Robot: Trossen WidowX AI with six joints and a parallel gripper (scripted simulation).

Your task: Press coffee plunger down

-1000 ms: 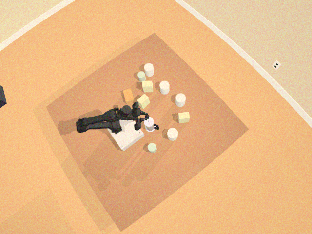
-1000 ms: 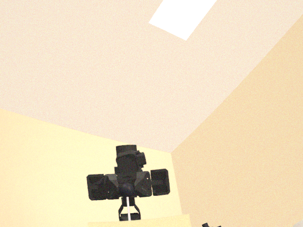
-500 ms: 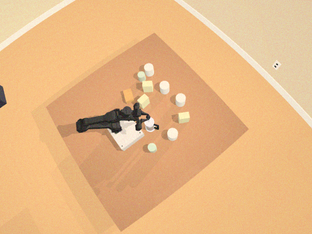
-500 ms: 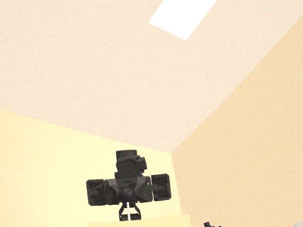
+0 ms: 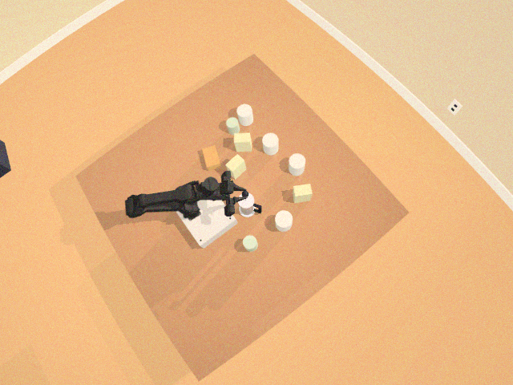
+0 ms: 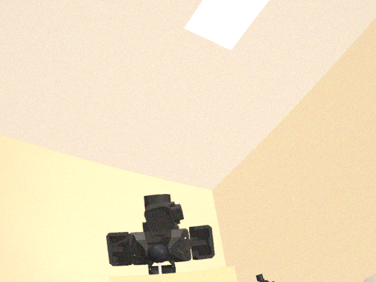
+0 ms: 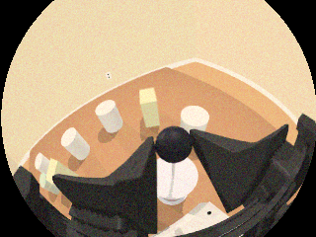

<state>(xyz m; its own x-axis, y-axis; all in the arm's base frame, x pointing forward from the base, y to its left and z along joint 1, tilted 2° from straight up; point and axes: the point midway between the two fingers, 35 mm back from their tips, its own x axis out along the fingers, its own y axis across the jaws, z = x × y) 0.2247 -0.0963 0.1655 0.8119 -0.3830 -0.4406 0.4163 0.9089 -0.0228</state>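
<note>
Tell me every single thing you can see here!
Coffee press: one, white with a black knob on top, in front of the arm.
White cylinders: four, in an arc around the press.
Pale green cylinders: two, one at each end of the arc.
Pale yellow blocks: three, among the cylinders.
Orange block: one, beside a yellow block.
White base plate: one, under the arm.
Brown mat: one, under everything.
Gripper: one, dark, jaws shut on the knob.

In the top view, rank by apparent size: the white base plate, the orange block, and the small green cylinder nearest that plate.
Largest to smallest, as seen from the top:
1. White base plate, though the arm covers part of it.
2. Orange block.
3. Green cylinder.
The block and cylinder look close in size, so their order is less sure.
</note>
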